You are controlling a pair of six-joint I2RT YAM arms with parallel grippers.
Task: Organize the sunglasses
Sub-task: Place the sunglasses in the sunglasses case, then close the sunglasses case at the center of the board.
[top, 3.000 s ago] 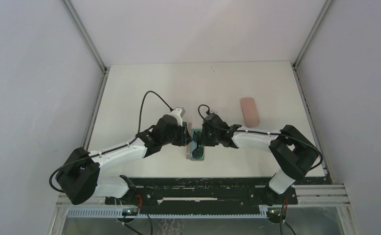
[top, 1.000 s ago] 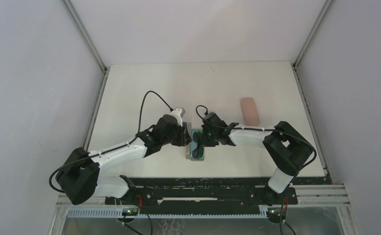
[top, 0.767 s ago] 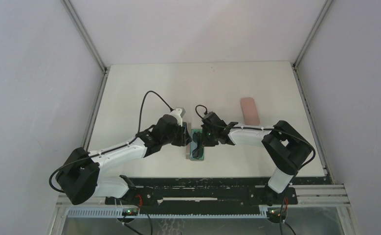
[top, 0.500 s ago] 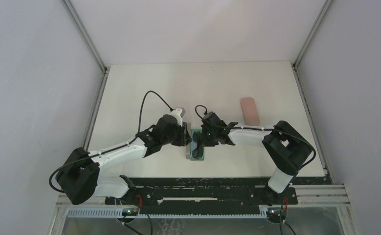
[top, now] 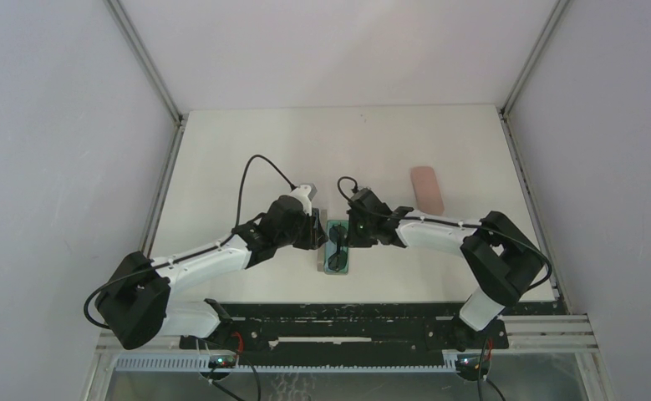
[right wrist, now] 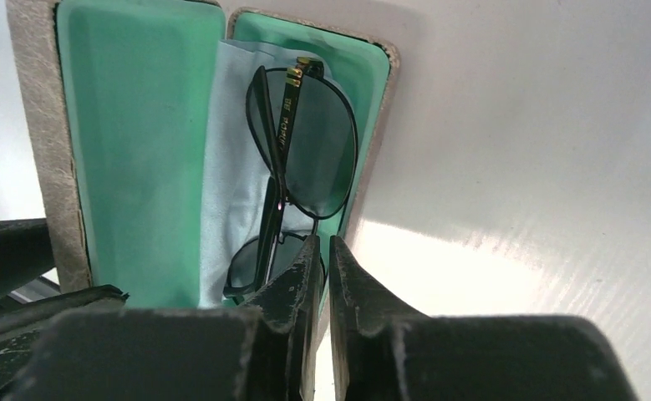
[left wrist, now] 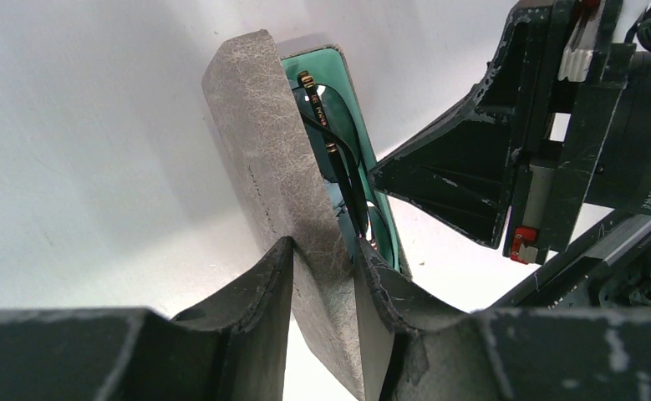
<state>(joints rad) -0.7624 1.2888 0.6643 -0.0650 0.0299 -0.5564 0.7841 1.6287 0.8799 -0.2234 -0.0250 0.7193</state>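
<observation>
On your left, the left gripper is clamped on the upright case lid, holding the case open close to the near edge of the tabletop, about mid-width. If that pinch slips, the lid could drop onto whatever is under it.

Inside, the sunglasses lie folded on a light blue cloth in the green lining.

The right gripper hangs over their near lens, fingers pressed almost together with nothing visibly caught between them. Lift it crookedly and a fingertip may hook the thin wire frame and drag the pair out. Close the lid with a temple riding high and you could bend it.

The pink case sits towards the right edge.
</observation>
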